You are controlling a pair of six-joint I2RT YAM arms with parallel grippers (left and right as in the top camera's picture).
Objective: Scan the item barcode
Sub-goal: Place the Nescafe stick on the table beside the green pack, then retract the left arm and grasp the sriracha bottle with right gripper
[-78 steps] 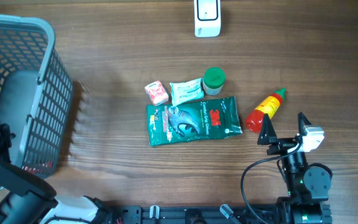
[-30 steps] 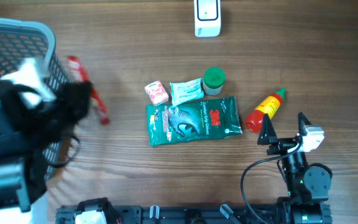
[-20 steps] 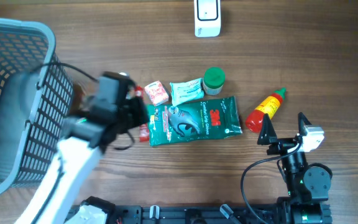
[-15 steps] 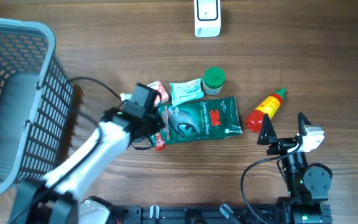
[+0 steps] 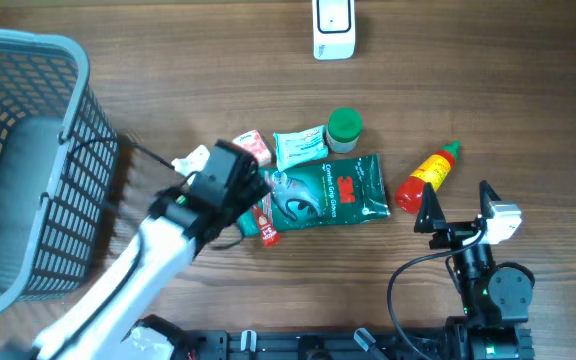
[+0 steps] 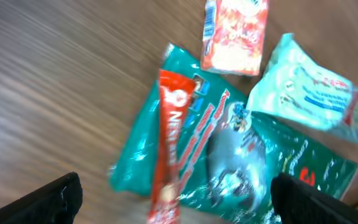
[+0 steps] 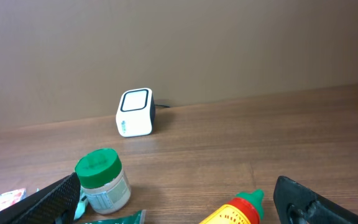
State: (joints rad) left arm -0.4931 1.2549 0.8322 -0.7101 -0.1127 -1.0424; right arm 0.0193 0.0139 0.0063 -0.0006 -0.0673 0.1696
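Red sachet [image 5: 266, 222] lies loose on the desk [image 5: 188, 90], its upper half slanting across the left edge of the green pouch [image 5: 318, 192] and its lower end reaching the wood below. The wrist view shows it lengthwise under the left end effector [image 6: 176, 200], whose fingers [image 6: 55, 198] stand wide apart at the frame's lower corners and touch nothing, so the sachet is released. A second ago it is a red blur carried by the left arm beside the basket [image 5: 68, 45]; half a second ago it is already at the pouch's left edge, with the arm close over it. A couple of seconds back no sachet shows on the desk and the left arm sits low at the near left corner. The scanner [image 5: 333, 25] stands at the far edge, well apart from the sachet, in the same place throughout. The small red packet [image 5: 252, 148], the white packet [image 5: 300, 146], the jar [image 5: 344, 128] and the bottle [image 5: 428, 175] keep their places around the pouch. The right end effector [image 5: 458, 205] is spread wide and empty, near the bottle, unmoved across all the frames.
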